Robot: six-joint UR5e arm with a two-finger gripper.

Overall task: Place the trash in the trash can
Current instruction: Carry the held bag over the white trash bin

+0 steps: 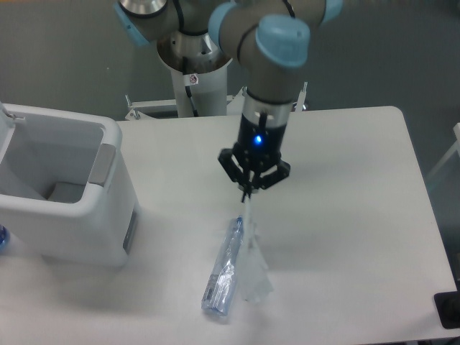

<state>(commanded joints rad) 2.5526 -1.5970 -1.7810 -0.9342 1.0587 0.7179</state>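
Observation:
My gripper [247, 191] hangs over the middle of the white table, shut on the top corner of the flat white plastic packet [254, 267]. The packet dangles straight down, its lower end at or just above the table. No printed text shows on it. The slim clear plastic bottle [224, 269] lies diagonally on the table just left of the packet, touching or almost touching it. The trash can [108, 215], a large white boxy bin with a grey inner wall and a grey side strip, stands open at the left edge, well left of the gripper.
The arm's white base column [192, 79] stands at the back centre behind the table. A black object [448, 310] sits at the table's front right corner. A small blue item [2, 237] shows at the far left edge beside the bin.

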